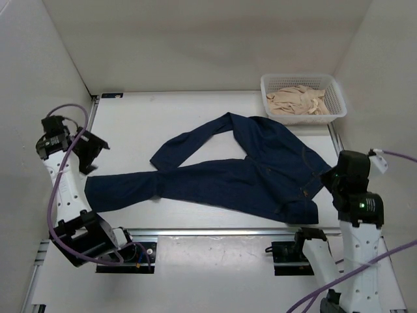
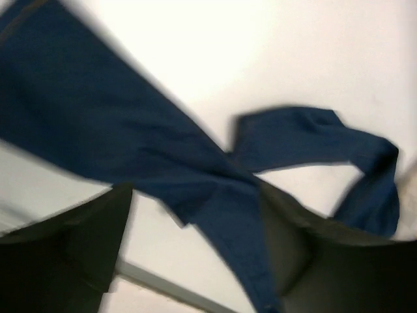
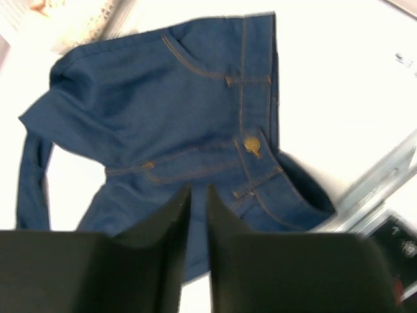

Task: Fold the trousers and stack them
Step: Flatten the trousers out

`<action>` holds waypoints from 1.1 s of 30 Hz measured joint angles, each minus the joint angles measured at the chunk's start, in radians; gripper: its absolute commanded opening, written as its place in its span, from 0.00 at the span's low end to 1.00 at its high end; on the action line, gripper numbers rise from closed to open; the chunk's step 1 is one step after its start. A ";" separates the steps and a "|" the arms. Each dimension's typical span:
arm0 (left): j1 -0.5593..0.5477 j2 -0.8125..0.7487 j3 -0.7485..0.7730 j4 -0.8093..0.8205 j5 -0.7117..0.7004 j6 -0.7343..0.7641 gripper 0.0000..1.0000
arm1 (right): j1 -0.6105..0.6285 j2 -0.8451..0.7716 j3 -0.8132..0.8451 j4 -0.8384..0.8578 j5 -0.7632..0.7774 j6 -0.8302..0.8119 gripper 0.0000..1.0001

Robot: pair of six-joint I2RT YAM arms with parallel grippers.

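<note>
On white table (image 1: 195, 111): trousers (image 1: 260, 176) spread unfolded, waistband at right, one leg stretched left, other bent back. At rear right: white basket (image 1: 339, 98) holding beige cloth (image 1: 296, 101). Left gripper (image 2: 194, 189): above leg, spread wide, holding nothing. Right gripper (image 3: 199, 192): above waistband, narrow gap, holding nothing.

White plastic basket (image 1: 335, 98) w/ beige cloth (image 1: 296, 101) inside, at far-right corner of white counter (image 1: 143, 124).

The trousers (image 1: 260, 176) are seen as matt, dark denim cloth with tan stitching and a brass-coloured metal button (image 3: 251, 145); the basket (image 1: 336, 96) is made of white plastic mesh.
</note>
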 measured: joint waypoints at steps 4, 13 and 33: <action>-0.249 0.088 0.150 0.067 0.003 0.009 0.44 | 0.000 0.193 0.063 0.094 -0.034 -0.059 0.00; -0.697 0.639 0.604 0.039 -0.161 0.078 0.86 | 0.009 0.805 0.178 0.241 -0.371 -0.222 0.61; -0.888 1.010 0.718 -0.063 -0.270 0.131 0.87 | 0.394 1.317 0.595 0.188 -0.419 -0.452 0.74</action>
